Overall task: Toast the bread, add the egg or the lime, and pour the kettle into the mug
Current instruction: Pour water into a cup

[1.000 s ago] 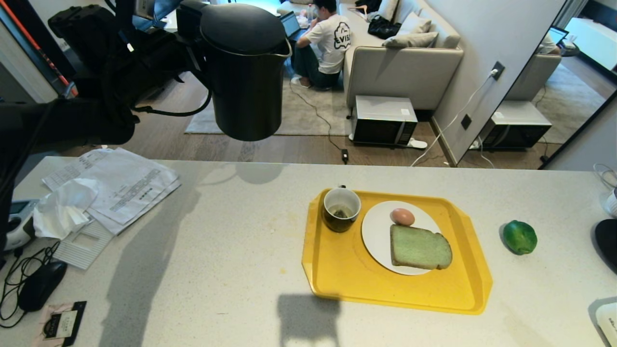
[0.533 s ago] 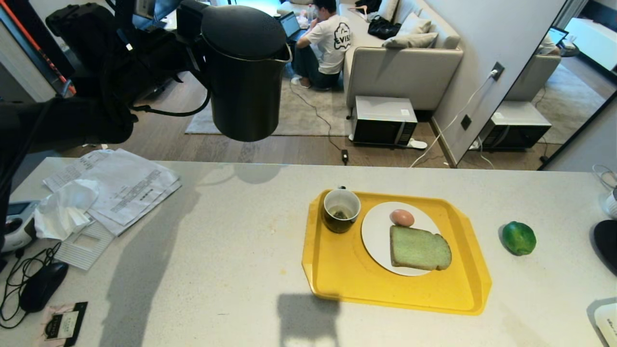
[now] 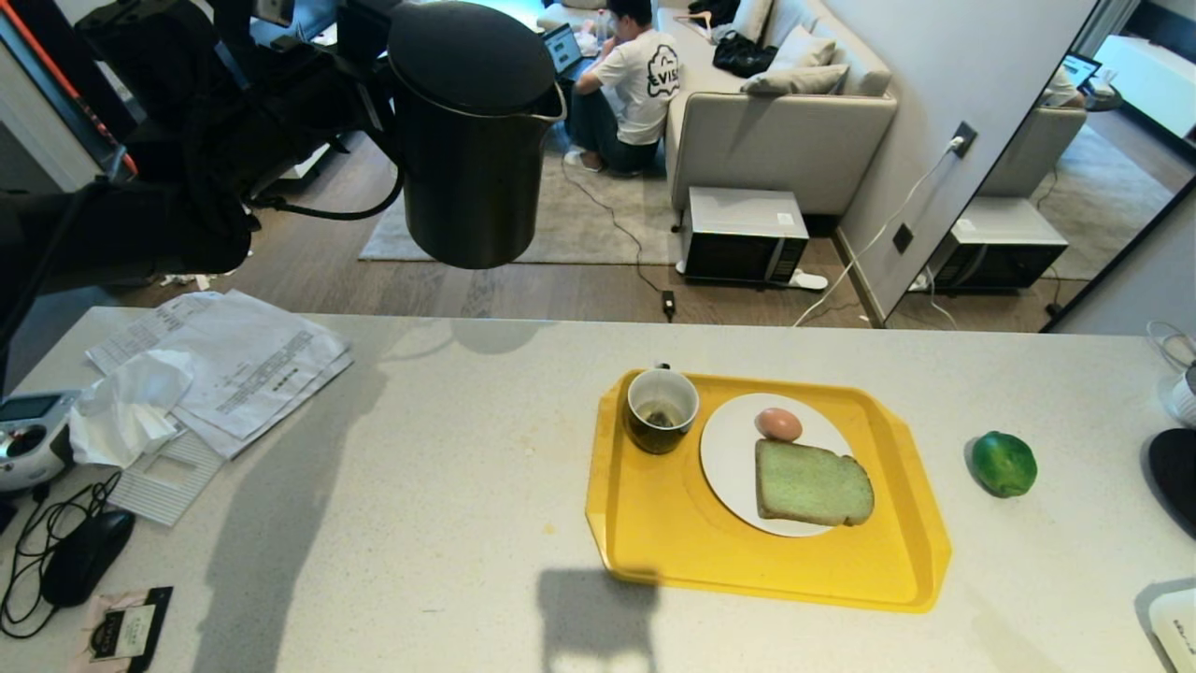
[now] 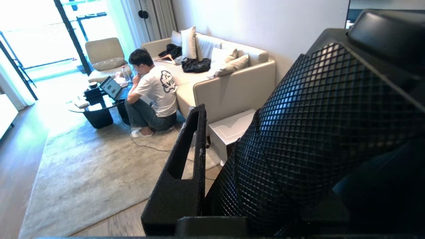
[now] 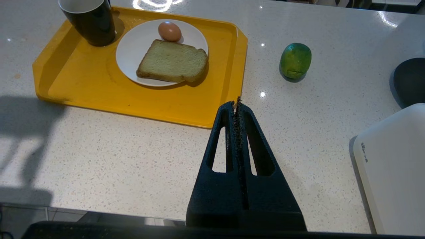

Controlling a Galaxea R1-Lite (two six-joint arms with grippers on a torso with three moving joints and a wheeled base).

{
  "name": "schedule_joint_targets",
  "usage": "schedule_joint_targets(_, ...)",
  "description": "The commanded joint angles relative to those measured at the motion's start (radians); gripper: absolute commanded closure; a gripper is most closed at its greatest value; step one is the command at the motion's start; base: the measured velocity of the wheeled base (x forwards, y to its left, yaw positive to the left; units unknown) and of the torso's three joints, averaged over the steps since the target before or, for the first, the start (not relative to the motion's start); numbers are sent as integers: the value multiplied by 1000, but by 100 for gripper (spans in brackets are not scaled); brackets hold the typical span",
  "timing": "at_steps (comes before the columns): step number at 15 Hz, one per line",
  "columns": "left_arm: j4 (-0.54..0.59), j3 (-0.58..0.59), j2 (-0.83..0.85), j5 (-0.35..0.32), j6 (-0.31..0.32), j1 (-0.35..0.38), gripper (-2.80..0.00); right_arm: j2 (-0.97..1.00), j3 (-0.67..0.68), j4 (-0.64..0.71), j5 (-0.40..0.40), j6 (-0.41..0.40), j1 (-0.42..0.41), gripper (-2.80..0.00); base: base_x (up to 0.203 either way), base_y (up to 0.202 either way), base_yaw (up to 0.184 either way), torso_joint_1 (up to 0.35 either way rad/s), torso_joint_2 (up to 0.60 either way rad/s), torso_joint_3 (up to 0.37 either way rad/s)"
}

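Speckled pale surface (image 3: 448,449) carries a yellow tray (image 3: 691,561) holding the mug (image 3: 662,409) beside a white plate (image 3: 729,458) with the bread (image 3: 811,482) and an egg (image 3: 778,423). The lime (image 3: 1003,464) lies apart, right of the tray. Papers (image 3: 234,365) clutter the left edge. The left gripper (image 3: 360,70) holds the kettle (image 3: 472,140) aloft beyond the far edge; the right gripper (image 5: 237,101) hangs pressed together near the tray's front corner.

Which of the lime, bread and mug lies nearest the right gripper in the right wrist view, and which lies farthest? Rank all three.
From the right gripper:
1. The bread, on the white plate.
2. The lime, on the bare counter; nearly level with the bread, too close to call.
3. The mug, at the tray's far corner.
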Motion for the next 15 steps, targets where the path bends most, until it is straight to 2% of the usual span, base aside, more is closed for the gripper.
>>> schedule_joint_targets(1,-6,0,-2,-2,6,2,0,1,0,0,0,0,0,0,0,0,0,-10,-115,19)
schedule_joint_targets(15,23,0,-61,17,6,2,0,1,0,0,2,2,1,0,0,0,0,1,3,0)
